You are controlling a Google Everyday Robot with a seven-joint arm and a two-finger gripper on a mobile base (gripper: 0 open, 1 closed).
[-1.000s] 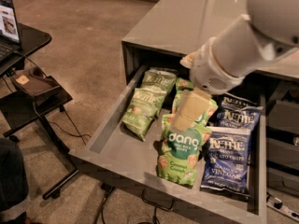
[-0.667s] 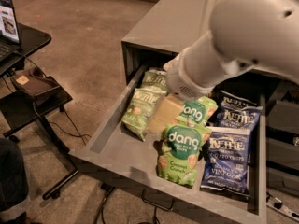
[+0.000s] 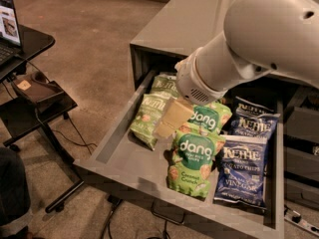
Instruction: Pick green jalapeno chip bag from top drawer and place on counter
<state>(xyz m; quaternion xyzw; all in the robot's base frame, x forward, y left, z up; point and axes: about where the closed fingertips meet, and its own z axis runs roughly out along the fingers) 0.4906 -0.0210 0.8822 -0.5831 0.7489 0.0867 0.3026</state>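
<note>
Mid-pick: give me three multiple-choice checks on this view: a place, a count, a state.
1. The gripper is: A) over the drawer, at the olive Kettle bag; B) above the counter; C) by the laptop.
2. Count of blue bags: A) one; B) three; C) four.
3. The drawer is: A) shut; B) pulled open; C) on the floor.
Answers: 1A, it hangs at that bag's right edge; 2B, all lie at right; 3B, its bags lie exposed.

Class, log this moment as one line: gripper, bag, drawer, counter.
gripper: at green jalapeno chip bag, grasp unclear | top drawer: open | counter: no bag visible
</note>
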